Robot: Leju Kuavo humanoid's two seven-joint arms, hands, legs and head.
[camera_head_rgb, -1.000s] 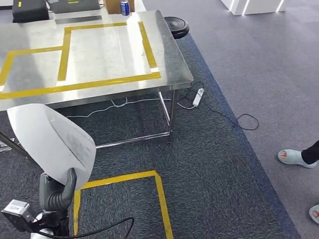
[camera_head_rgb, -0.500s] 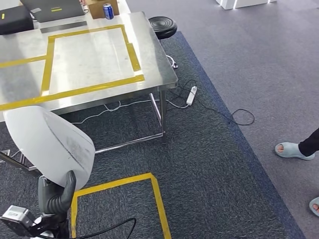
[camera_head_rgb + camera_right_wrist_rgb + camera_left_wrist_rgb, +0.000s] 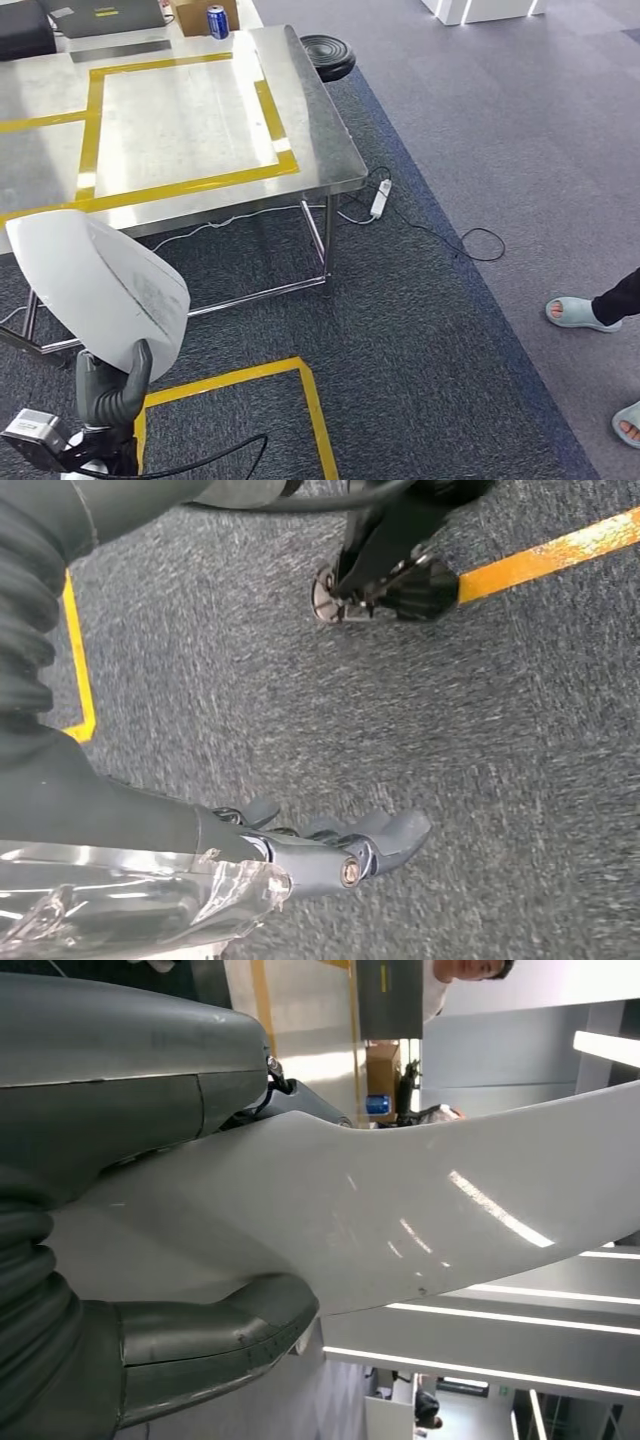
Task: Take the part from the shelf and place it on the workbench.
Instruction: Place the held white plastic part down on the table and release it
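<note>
Your left hand (image 3: 112, 385) is low at the left of the head view, thumb and fingers wrapped around the bottom edge of the part (image 3: 98, 285), a broad white curved panel that rises up from the grip and tilts toward the workbench. From the left wrist camera you get the same hold up close: the thick grey thumb (image 3: 219, 1330) presses one face of the white panel (image 3: 392, 1220) and the grey hand cover (image 3: 128, 1070) lies along the other, so the part is clamped between them, glossy and catching streaks of ceiling light. The part is in the air, not on any surface, and its upper edge overlaps the near rim of the workbench (image 3: 332, 150) in your view. That workbench is a stainless steel table with a rectangle of yellow tape (image 3: 275, 110) marked out on top. At its far edge you can see a blue drink can (image 3: 217, 22) next to a cardboard box (image 3: 192, 12), and a black round stool (image 3: 327, 56) sits just past the corner. A white power strip (image 3: 378, 198) with its cable lies on the dark carpet near the table leg, and more yellow tape (image 3: 313, 420) marks the floor in front of you. A person's feet in pale slippers (image 3: 577, 313) stand at the right. Your right hand (image 3: 332, 845) hangs over the grey carpet, fingers stretched out nearly straight and apart, holding nothing.
</note>
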